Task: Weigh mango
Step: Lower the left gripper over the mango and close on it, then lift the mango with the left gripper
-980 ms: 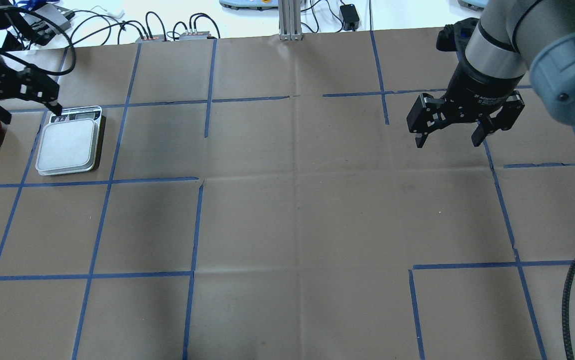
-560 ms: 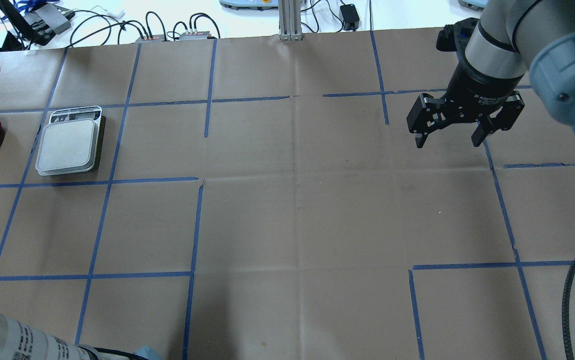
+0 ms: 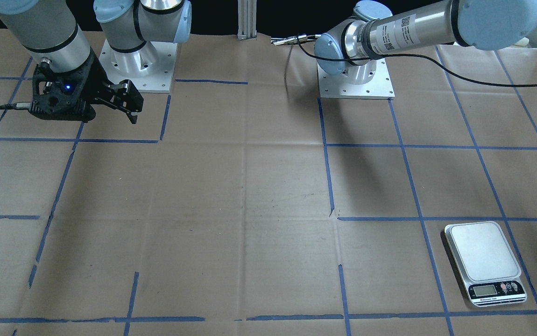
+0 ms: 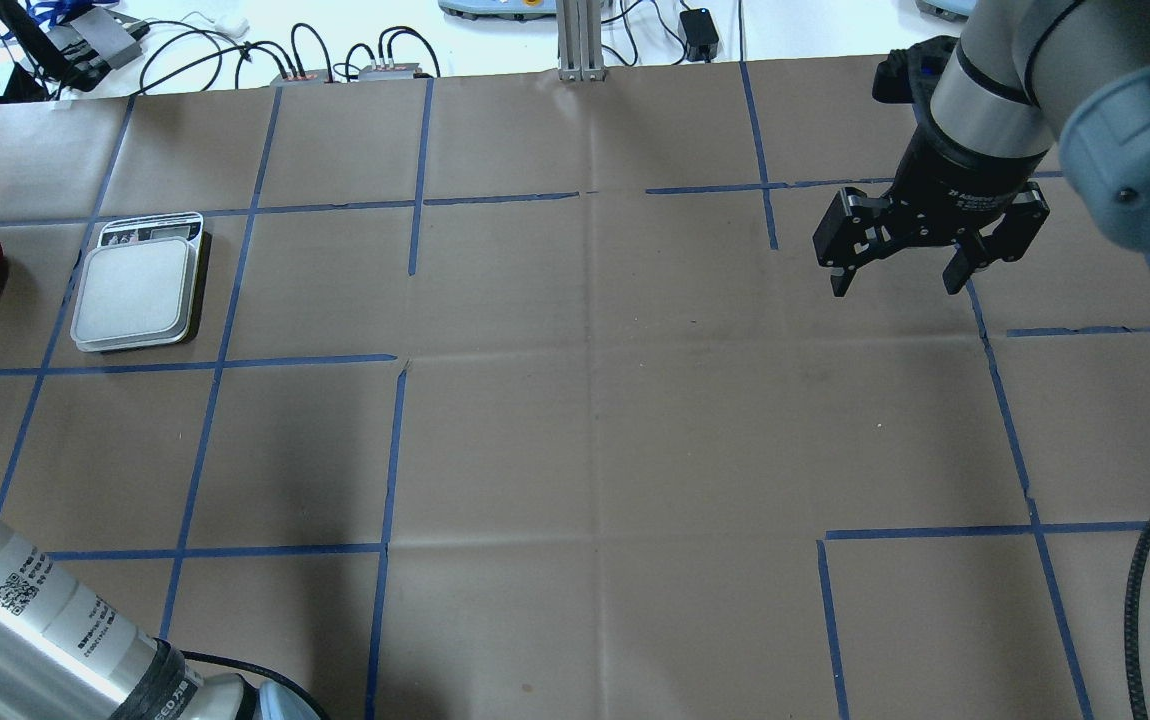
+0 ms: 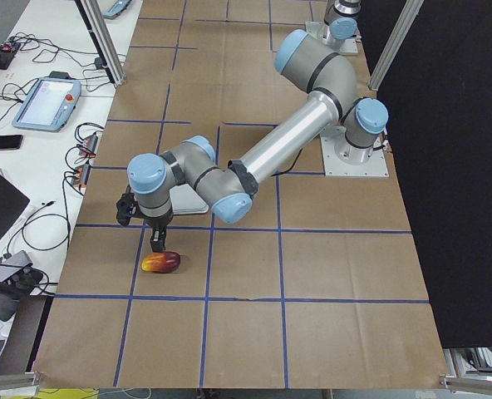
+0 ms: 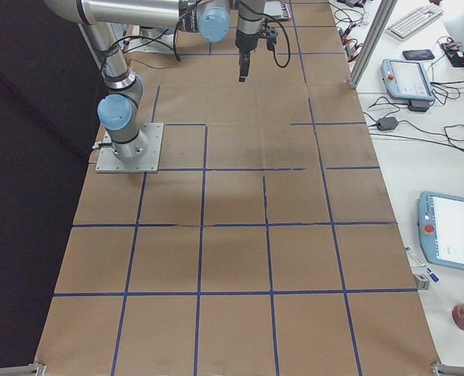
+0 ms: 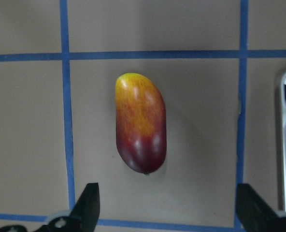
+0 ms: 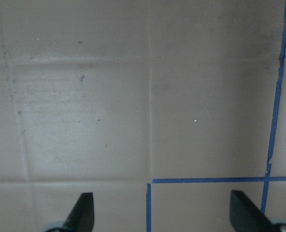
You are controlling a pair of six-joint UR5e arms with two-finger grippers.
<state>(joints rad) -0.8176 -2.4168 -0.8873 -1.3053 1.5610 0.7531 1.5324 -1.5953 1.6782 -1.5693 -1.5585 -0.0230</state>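
Mango (image 7: 140, 123) lies on the worktop (image 7: 32, 145) just below the left end effector (image 7: 168, 207) (spread wide, empty), long axis square to its closing line; right end effector (image 4: 893, 272), likewise spread, is far off.

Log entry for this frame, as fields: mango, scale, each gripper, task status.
mango: lying on the table beside the scale, not touching it
scale: on the table, plate bare
left gripper: open, over the mango, holding nothing
right gripper: open, empty, at the other side of the table from the scale
status: mango not yet picked up or weighed
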